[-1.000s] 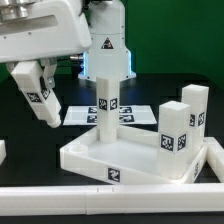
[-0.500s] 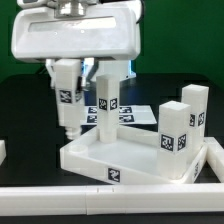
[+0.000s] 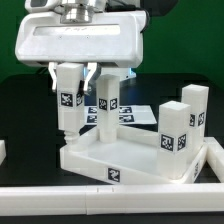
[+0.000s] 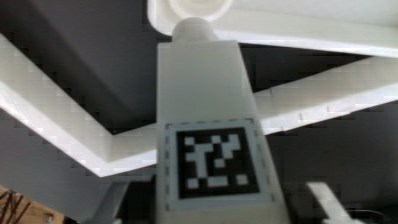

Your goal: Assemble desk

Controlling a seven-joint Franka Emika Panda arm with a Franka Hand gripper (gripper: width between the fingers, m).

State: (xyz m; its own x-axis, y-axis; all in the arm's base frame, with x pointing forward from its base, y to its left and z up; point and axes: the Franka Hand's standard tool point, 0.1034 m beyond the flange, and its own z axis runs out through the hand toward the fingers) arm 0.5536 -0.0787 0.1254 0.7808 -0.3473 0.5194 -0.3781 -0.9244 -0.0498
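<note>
In the exterior view, the gripper [image 3: 66, 125] hangs over the tabletop panel [image 3: 135, 158] on the black table [image 3: 25, 110], its jaws closed on a tagged white leg [image 3: 67, 103] held upright above the panel's corner at the exterior view's left. Another leg [image 3: 108, 105] stands in the panel, with two more legs [image 3: 185, 125] at the exterior view's right. In the wrist view, the held leg [image 4: 206, 120] runs lengthwise toward a round corner socket [image 4: 196, 9] of the panel.

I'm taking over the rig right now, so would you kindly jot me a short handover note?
End effector: holds a leg upright; jaws are closed on it.
Tabletop panel: on the table, rim up.
Done: three legs stand at corners, one far, two at the exterior view's right.
Left: seat the held leg in the near corner socket at the exterior view's left; seating not visible.
</note>
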